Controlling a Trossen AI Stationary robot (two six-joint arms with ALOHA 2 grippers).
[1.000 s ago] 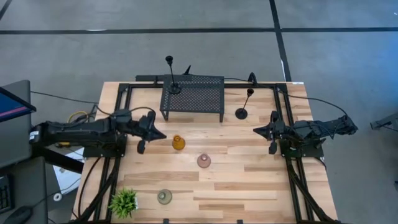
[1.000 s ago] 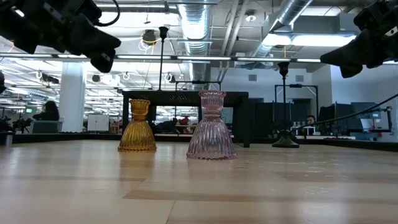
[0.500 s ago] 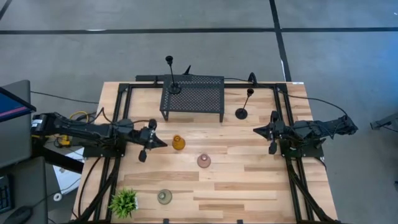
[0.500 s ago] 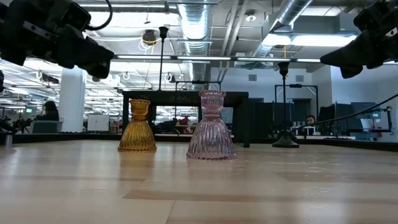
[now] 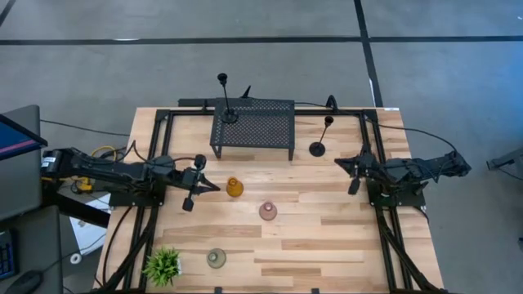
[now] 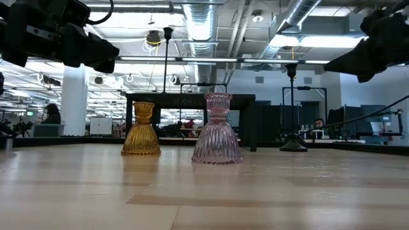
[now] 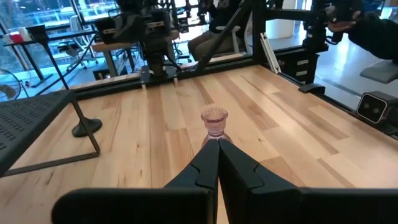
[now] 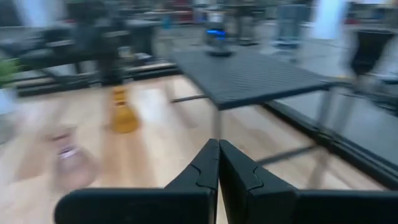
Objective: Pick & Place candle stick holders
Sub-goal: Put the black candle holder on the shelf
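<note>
Desk [image 5: 327, 237] of pale wood planks carries everything here, with a black mesh stand [image 5: 253, 126] at its far edge. The left arm lies nearly level across the desk's left side, its left gripper [image 5: 207, 187] hanging above the wood with fingers [image 7: 208, 165] clenched tip to tip, just beside the amber holder [image 5: 234, 188]. The right arm reaches in level from the right side; the right gripper [image 5: 343, 162] hangs above the desk near the far right, its fingers [image 8: 217, 165] also pressed together on nothing.

All five candle stick holders stand upright, long axes vertical. One tall black stem [image 5: 226, 100] rests on the stand's left corner; the other tall black stem [image 5: 320, 135] stands on the desk just right of the stand. The pink holder [image 5: 268, 212] sits near the desk's middle, the grey-green holder [image 5: 216, 259] near the front edge, beside a spiky green plant [image 5: 163, 265].

The low view shows the amber and pink holders' ribbed skirts and narrow necks, which the high view flattens to discs; it leaves out the grey-green holder. The left wrist view looks straight at the pink holder past its joined fingertips.
</note>
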